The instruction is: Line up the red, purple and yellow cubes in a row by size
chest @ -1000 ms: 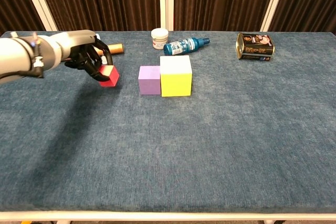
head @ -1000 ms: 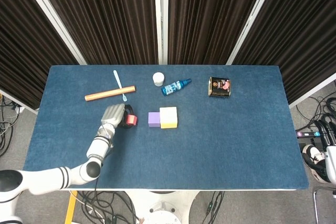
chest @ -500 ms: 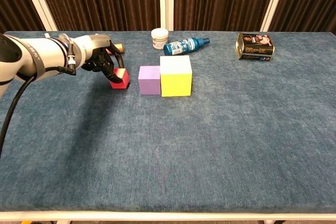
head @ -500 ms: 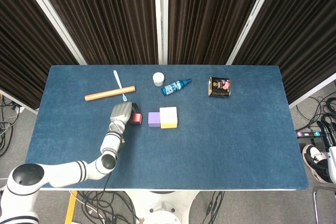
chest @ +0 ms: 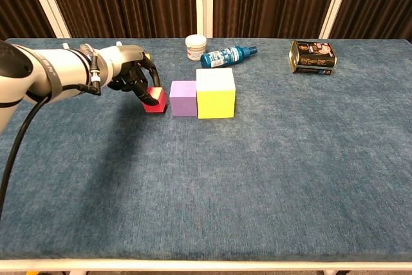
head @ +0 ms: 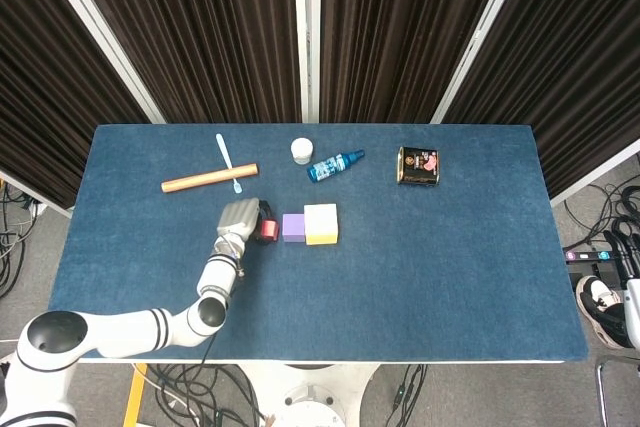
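Observation:
My left hand [chest: 132, 76] [head: 240, 219] grips the small red cube [chest: 155, 101] [head: 267, 231], which sits low on the table just left of the purple cube [chest: 183, 98] [head: 293, 227]. The purple cube touches the larger yellow cube [chest: 215, 93] [head: 321, 224] on its right. A narrow gap shows between red and purple. My right hand is out of both views.
Behind the cubes lie a white jar [chest: 196, 47], a blue bottle [chest: 226, 56] on its side, and a dark tin [chest: 312, 56]. An orange rod [head: 209, 180] and a white spoon [head: 226, 160] lie at the back left. The blue table [chest: 257, 178] spreads bare in front.
My left hand has carried the red cube rightward and down, from well left of the purple cube to right beside it.

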Robot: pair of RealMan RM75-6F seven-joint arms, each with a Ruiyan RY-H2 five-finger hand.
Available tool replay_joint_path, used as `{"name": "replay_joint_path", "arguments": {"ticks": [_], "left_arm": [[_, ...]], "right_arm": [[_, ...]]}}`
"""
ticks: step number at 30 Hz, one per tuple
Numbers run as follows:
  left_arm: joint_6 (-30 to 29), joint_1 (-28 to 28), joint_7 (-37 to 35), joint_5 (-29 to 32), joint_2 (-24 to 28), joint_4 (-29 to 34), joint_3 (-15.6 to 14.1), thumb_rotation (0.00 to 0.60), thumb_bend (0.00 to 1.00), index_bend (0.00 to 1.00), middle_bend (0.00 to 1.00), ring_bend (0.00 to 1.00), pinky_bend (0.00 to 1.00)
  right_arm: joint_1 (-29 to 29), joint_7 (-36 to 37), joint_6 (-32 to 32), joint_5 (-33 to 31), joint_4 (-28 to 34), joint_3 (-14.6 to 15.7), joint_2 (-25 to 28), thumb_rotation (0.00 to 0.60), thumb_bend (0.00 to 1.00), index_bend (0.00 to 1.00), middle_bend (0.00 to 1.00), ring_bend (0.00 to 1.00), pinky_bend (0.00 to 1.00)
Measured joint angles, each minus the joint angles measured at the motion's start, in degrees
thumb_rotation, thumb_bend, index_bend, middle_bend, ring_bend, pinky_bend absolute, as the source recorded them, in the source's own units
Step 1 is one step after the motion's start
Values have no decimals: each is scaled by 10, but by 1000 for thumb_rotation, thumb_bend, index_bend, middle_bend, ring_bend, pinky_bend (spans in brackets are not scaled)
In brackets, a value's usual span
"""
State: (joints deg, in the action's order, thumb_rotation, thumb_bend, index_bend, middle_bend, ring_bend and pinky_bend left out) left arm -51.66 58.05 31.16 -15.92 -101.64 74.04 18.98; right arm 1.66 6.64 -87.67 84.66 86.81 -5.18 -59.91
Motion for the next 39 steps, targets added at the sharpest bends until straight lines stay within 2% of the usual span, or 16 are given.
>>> {"name": "replay_joint_path", "arguments": {"ticks": [22,28,34,39], "left_arm": [[-2,15,20,14,-18,-27,6,600,294,510,826,871,977],[-2,15,22,16,-17,-19,8,600,283,403,827,873,979],[-10,10,17,3,-5,3,9,600,263,249,827,873,986],[-16,-2,10,-29,25,31,4,600,264,239,827,872,985]], "right_arm": [[-2,6,1,-3,-5,0,1,600,148,0,82,27,149],[-3,8,0,-3,-5,-1,1,600,149,0,85,28,149],[-2,9,3,-3,-3,0,3,600,148,0,87,28,150],[1,11,3,1,-4,-2,2,600,148,0,86,28,150]]}}
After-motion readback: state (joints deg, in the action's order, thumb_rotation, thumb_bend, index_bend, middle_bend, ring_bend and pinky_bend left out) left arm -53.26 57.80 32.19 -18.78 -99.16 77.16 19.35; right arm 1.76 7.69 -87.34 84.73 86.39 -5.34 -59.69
